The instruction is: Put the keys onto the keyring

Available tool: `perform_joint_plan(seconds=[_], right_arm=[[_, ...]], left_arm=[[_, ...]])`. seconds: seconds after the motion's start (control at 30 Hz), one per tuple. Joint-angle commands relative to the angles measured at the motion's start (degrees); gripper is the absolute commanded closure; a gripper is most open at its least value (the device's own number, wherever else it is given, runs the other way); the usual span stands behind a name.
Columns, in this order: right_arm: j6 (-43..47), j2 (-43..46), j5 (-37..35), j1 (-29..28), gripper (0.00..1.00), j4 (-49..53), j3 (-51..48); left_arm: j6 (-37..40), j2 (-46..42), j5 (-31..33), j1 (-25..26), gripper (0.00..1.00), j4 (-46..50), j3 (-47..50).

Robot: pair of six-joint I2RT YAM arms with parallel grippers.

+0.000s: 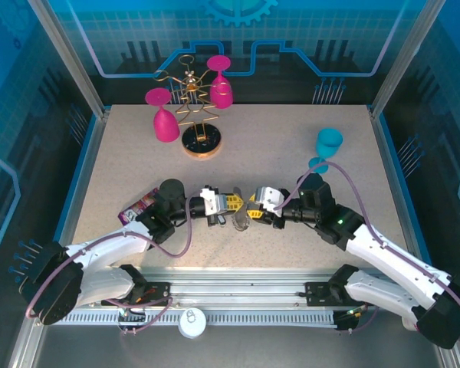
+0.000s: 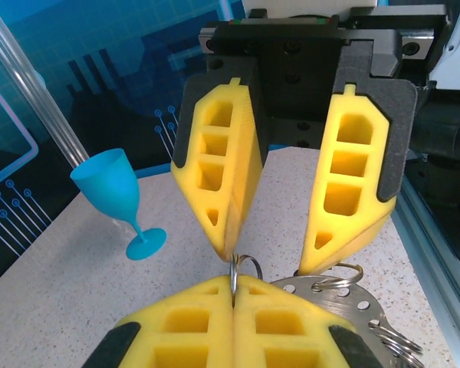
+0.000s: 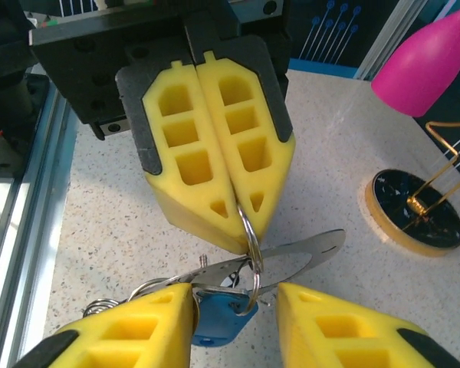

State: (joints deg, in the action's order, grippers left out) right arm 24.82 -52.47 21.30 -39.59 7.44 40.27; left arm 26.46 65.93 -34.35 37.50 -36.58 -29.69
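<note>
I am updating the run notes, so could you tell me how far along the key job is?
Done: the left gripper is shut on a metal ring. In hand: the right gripper stands open around the blue-headed key, right at that ring. Left: I cannot tell whether any key is threaded on yet, so threading both keys looks outstanding.

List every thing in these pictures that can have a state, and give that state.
left gripper: shut on the metal ring
right gripper: open, gripping nothing
metal ring: pinched in the left gripper
blue key: between the right gripper's fingers, not gripped
blue glass: upright on the table
nearer pink glass: upside down
farther pink glass: upside down
</note>
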Motion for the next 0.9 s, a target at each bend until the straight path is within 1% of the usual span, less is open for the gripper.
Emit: perform_joint_plan(seconds=[0.0,0.1,0.2,0.3,0.37,0.43,0.5,0.67,0.87], right_arm=[[-1.2,0.99,1.26,0.53,0.7,-5.33,-0.57],[-1.17,0.88,2.35,0.66,0.72,-5.03,-0.46],[-1.62,1.2,3.83,0.69,0.72,-5.03,-0.28],[-1.36,3.0,3.87,1.26,0.67,-3.8,-0.08],[-1.18,5.47,2.0,2.16,0.63,-3.9,-1.02],[-0.83,7.33,0.52,2.82,0.62,-4.1,-2.22],[-0.9,7.99,0.98,3.16,0.62,-3.56,-2.48],[-2.14,4.68,4.12,3.21,0.65,-3.79,-0.79],[-2.76,0.78,7.41,3.21,0.66,-5.51,0.76]], left_arm=[[-1.73,-0.2,-5.1,0.1,1.0,-4.92,0.77],[-2.3,0.05,-5.88,0.03,1.0,-5.91,0.86],[-2.22,-0.01,-5.76,0.01,1.0,-5.67,0.86],[-1.31,-0.17,-3.65,0.0,1.0,-4.4,0.69],[-0.34,-0.38,-2.42,0.0,1.0,-3.29,0.51],[0.02,-0.41,-2.13,0.0,1.0,-2.73,0.27],[0.11,-0.36,-2.13,-0.01,1.0,-2.45,0.16],[-0.04,-0.44,-3.22,0.02,1.0,-2.57,0.16],[-0.44,-0.37,-3.97,-0.04,1.0,-3.19,0.26]])
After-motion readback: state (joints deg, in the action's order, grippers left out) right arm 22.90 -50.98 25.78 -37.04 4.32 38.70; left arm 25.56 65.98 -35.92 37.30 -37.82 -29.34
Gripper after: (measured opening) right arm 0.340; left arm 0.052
